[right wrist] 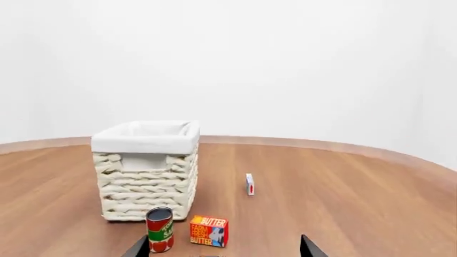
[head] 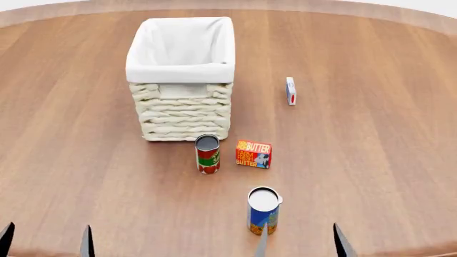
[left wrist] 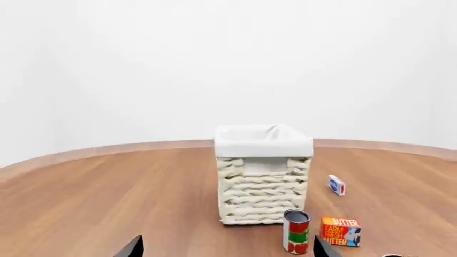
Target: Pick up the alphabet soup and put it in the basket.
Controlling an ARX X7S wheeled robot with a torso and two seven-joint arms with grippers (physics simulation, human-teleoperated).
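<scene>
The alphabet soup (head: 263, 209), a can with a white top and a blue-to-orange label, stands upright on the wooden table near the front. Only a sliver of its top shows at the edge of the right wrist view (right wrist: 207, 255). The cream wicker basket (head: 182, 115) with a white liner stands farther back, also in the left wrist view (left wrist: 260, 187) and the right wrist view (right wrist: 146, 187). My right gripper (head: 302, 245) is open and empty, its left finger just in front of the soup can. My left gripper (head: 46, 243) is open and empty at the front left.
A red-and-green can (head: 207, 154) and a butter box (head: 253, 154) stand between the soup and the basket. A small white, blue and red box (head: 290, 91) lies to the right of the basket. The table's curved far edge (head: 343, 6) runs behind the basket.
</scene>
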